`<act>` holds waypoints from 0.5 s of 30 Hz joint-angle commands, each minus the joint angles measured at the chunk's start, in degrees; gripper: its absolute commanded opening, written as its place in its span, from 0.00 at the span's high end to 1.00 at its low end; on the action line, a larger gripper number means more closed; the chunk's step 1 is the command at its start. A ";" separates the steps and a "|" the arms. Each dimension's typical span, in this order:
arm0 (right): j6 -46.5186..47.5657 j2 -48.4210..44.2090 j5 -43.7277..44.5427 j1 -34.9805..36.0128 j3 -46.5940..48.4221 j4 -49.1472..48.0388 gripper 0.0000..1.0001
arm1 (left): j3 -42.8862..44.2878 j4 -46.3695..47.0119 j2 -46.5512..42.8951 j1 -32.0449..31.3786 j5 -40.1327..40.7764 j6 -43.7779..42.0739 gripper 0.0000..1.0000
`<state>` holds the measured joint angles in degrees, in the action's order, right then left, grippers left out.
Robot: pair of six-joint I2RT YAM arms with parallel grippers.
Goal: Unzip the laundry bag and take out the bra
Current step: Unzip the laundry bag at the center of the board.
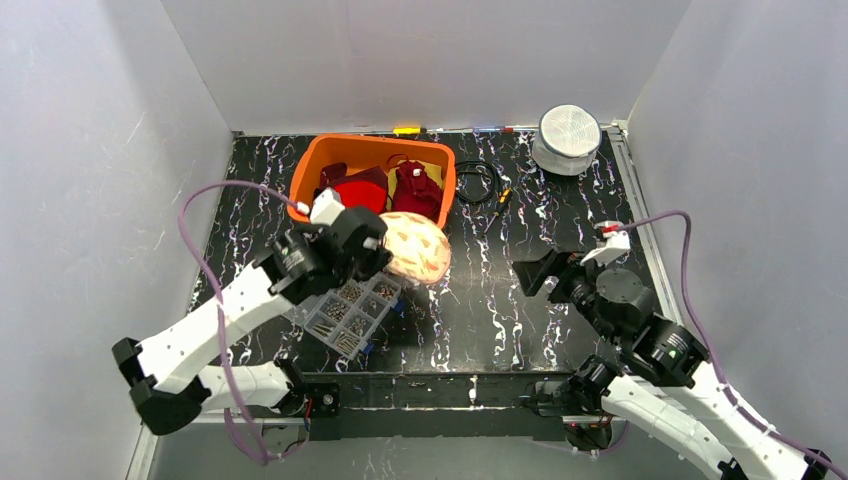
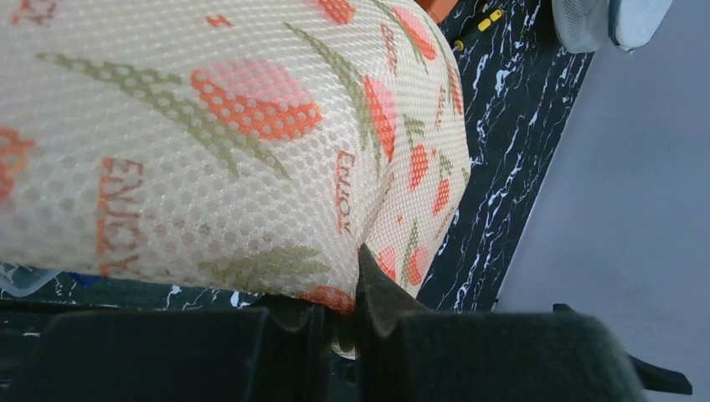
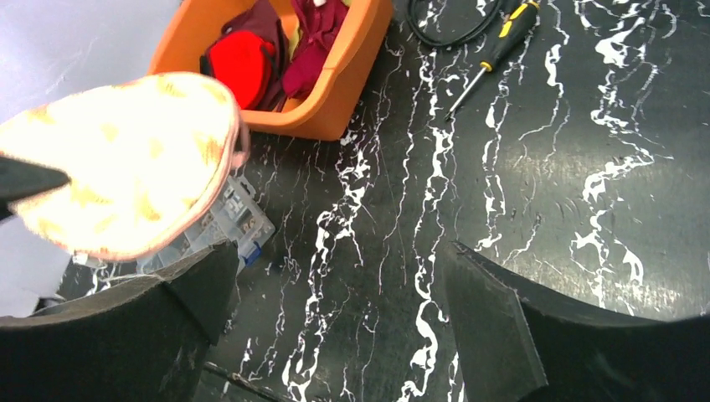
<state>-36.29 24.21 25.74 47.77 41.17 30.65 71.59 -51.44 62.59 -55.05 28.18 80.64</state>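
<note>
The laundry bag [image 1: 417, 250] is a rounded cream mesh pouch printed with orange tulips; it fills the left wrist view [image 2: 226, 142] and shows at the upper left of the right wrist view [image 3: 126, 159]. My left gripper [image 1: 385, 255] is shut on the bag's lower rim [image 2: 352, 301], holding it up off the table. My right gripper [image 1: 540, 272] stands open over bare tabletop to the right of the bag, nothing between its fingers [image 3: 335, 310]. The bra and the bag's zipper are hidden.
An orange basket [image 1: 305, 175] of red clothes sits behind the bag. A clear parts organizer [image 1: 350, 312] lies under the left arm. A black cable [image 1: 476, 180], a screwdriver [image 1: 501, 200] and a second white mesh pouch [image 1: 567, 138] lie at the back right.
</note>
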 commanded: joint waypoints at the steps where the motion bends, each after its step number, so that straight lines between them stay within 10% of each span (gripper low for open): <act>1: 6.72 7.49 -6.49 0.21 2.37 -3.60 0.01 | 8.41 -4.73 5.58 5.94 -8.85 -12.74 1.00; 6: 4.56 17.96 -2.77 0.20 8.56 2.55 0.01 | 17.01 -9.28 11.41 6.52 -7.71 -19.14 1.00; 15: -2.27 7.03 -15.30 0.17 -3.98 -20.75 0.01 | 19.81 -9.03 9.52 6.45 -7.54 -19.49 1.00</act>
<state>-34.92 33.85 15.64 47.79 38.81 21.67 88.66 -58.89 75.33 -48.80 19.86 63.00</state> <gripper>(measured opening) 0.984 0.062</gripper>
